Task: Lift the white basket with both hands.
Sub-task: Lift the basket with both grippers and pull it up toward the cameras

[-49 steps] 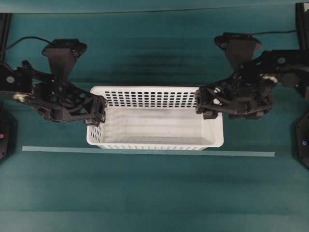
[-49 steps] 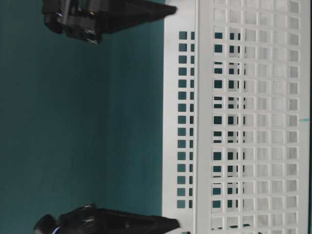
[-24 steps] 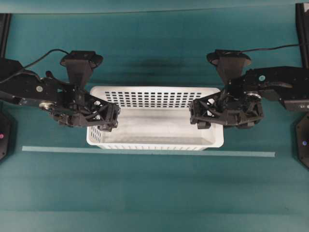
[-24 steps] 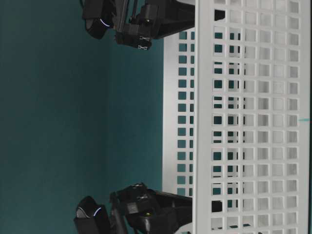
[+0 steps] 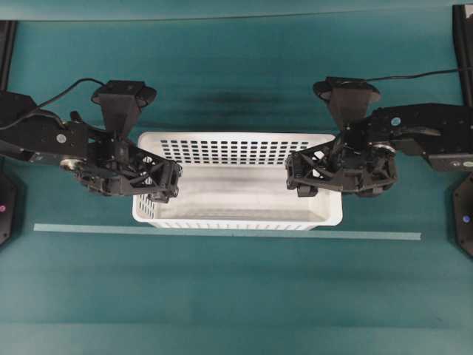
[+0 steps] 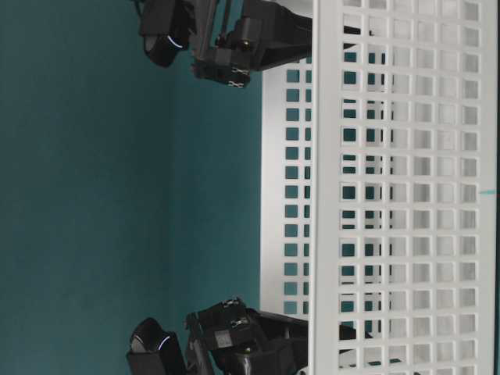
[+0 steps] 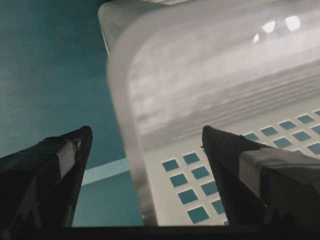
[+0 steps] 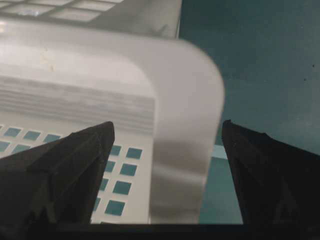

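The white basket (image 5: 236, 196) sits empty on the teal table, its slotted walls filling the right of the table-level view (image 6: 406, 195). My left gripper (image 5: 159, 185) hangs over the basket's left end, open. In the left wrist view (image 7: 145, 130) one finger is outside over the table and the other inside, with the rolled rim (image 7: 122, 125) between them and touching neither. My right gripper (image 5: 319, 180) stands open over the right end. It straddles that rim (image 8: 185, 100) in the same way in the right wrist view (image 8: 167, 124).
A pale tape strip (image 5: 222, 233) runs across the table just in front of the basket. Black arm bases stand at the far left (image 5: 6, 207) and far right (image 5: 464, 214) edges. Teal table surface lies all around the basket.
Both grippers have moved down from above the basket's end rims to straddle them, most of it in the first half second. The jaws stayed open and the basket has not moved.
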`<action>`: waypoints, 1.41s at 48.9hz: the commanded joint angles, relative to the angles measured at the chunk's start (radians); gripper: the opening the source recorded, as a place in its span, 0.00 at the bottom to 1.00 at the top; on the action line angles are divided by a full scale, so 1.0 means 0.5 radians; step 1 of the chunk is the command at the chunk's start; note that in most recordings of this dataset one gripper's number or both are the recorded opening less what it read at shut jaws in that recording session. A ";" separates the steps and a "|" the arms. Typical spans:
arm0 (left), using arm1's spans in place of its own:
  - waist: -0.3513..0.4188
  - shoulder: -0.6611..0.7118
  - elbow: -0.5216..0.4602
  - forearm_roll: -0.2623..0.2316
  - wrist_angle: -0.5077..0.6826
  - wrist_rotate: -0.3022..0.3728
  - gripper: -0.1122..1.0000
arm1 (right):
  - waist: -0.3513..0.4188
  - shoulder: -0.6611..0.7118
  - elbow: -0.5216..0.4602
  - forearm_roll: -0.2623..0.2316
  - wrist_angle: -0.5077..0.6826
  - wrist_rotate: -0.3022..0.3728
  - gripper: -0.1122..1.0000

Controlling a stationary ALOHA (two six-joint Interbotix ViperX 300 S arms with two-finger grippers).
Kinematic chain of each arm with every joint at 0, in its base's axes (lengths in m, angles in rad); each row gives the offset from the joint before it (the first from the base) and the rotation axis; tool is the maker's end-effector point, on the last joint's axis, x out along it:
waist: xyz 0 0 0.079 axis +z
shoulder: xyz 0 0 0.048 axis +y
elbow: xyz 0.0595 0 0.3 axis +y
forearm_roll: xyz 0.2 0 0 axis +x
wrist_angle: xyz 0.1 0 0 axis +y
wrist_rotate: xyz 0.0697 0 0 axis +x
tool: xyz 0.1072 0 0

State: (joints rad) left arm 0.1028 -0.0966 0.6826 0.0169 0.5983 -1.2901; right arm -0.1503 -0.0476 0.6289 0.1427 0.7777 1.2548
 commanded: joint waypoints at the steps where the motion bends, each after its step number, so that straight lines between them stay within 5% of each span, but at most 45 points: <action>1: 0.006 0.034 -0.003 0.006 -0.034 0.006 0.92 | -0.003 0.055 -0.003 0.000 -0.031 0.000 0.91; 11: 0.003 0.037 0.003 0.006 -0.089 -0.021 0.76 | -0.021 0.055 0.000 0.021 -0.080 0.009 0.80; 21: 0.003 0.037 0.012 0.006 -0.089 -0.031 0.27 | -0.025 0.055 0.000 0.043 -0.049 0.009 0.33; 24: 0.003 0.040 0.012 0.006 -0.092 -0.034 0.18 | -0.025 0.055 0.000 0.046 -0.058 0.009 0.28; 51: 0.000 -0.021 -0.064 0.009 -0.086 -0.012 0.17 | -0.025 0.009 -0.043 0.046 -0.006 0.006 0.28; 69: -0.037 -0.285 -0.301 0.006 0.242 0.003 0.17 | -0.018 -0.279 -0.350 0.049 0.479 0.009 0.28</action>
State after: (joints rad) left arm 0.0920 -0.2056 0.6075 0.0169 0.6857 -1.3039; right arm -0.1687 -0.1733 0.5154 0.1626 0.9802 1.2655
